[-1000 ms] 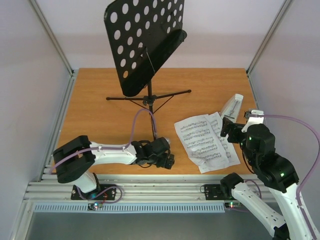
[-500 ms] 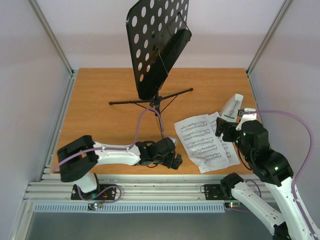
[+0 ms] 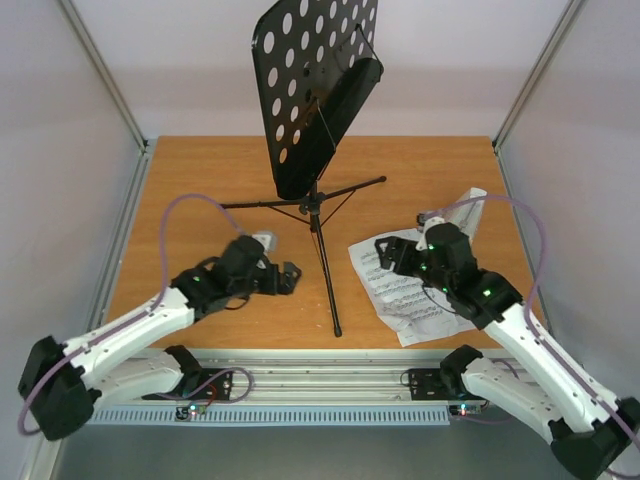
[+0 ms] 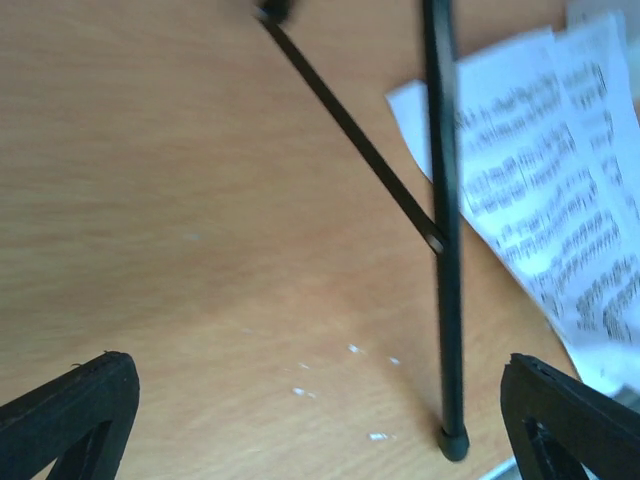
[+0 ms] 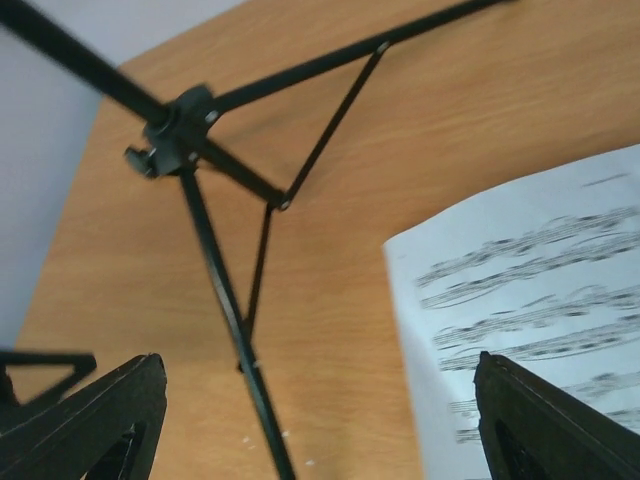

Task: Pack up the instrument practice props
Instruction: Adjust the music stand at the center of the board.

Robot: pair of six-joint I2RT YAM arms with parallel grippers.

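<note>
Now the left pincer [image 3: 285, 277] gapes empty beside a leg of the music stand [image 3: 315, 100]; the right pincer [image 3: 385, 250], also apart, hovers at the sheet music [image 3: 393, 295].

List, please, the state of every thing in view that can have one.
music stand: upright, tripod legs spread, desk tilted.
sheet-music pages: lying flat, loose, overlapping.
metronome: partly hidden; whether its cover is on cannot be told.
left gripper: open, empty.
right gripper: open, empty.

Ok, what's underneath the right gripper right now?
The white sheet-music pages lie on the table beneath the right gripper. The arm hides part of them and the lower end of the pale metronome behind it.
</note>
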